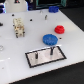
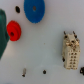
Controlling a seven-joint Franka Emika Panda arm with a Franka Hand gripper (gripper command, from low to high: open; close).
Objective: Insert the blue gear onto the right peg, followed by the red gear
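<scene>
White table (image 1: 15, 55), blue gear (image 1: 49, 38) beside red gear (image 1: 59, 29), gripper state cannot be told

Cream toothed block (image 1: 19, 26) upright on white table (image 1: 15, 55); darker-blue object (image 1: 53, 9) near far edge.

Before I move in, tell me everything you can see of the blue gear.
The blue gear is a wide, flat, bright-blue disc, apparently plastic, with a darker centre that is too blurred to make out. It lies flat on the white table, beside the smaller red gear without touching it, just behind the grey plate. Nothing grips it.
</scene>
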